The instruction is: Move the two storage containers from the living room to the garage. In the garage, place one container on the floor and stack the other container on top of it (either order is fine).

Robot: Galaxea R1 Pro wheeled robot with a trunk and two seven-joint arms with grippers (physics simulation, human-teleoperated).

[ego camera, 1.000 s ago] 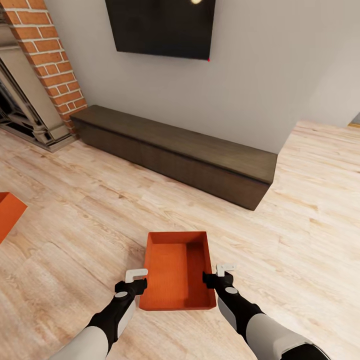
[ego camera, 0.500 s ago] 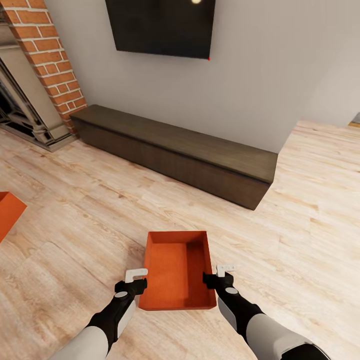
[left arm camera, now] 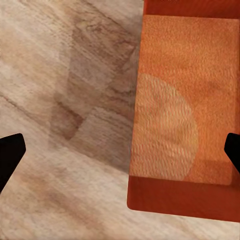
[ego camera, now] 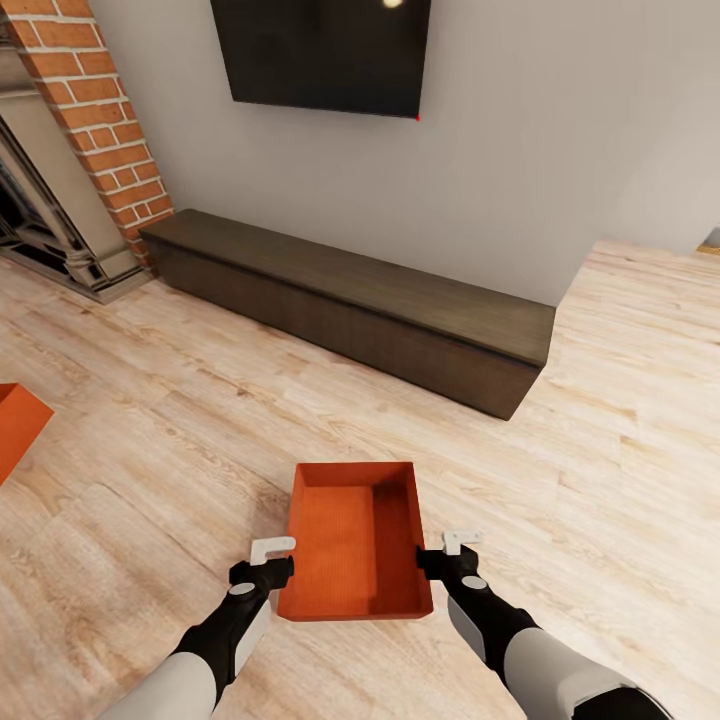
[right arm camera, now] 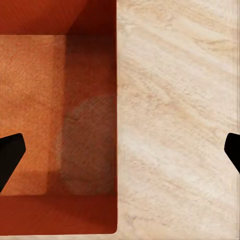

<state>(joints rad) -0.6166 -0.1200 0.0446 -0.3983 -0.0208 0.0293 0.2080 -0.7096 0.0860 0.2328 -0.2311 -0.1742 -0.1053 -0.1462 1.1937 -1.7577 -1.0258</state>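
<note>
No writing or brand mark can be read on anything here. An orange-red storage container [ego camera: 358, 540] sits open-topped on the light wood-plank floor [ego camera: 600, 470] of the living room, near the robot and roughly in the middle of the head view. The left gripper [ego camera: 272, 558] hovers at the container's left long wall near its near corner, and the right gripper [ego camera: 448, 553] hovers at the right long wall on the opposite side. In each wrist view the two dark fingertips stand wide apart, with one container wall lying between them: the left gripper [left arm camera: 120, 152] straddles the left wall, the right gripper [right arm camera: 120, 152] the right wall, and neither holds anything. Whether any finger touches the plastic cannot be told. A second orange-red container [ego camera: 15, 425] lies on the floor well apart, at the far left edge. Farther off, a long low dark-brown bench [ego camera: 350, 305] runs along the grey wall under a black wall TV [ego camera: 322, 55], with the red-brick fireplace [ego camera: 95, 120] at far left.
</note>
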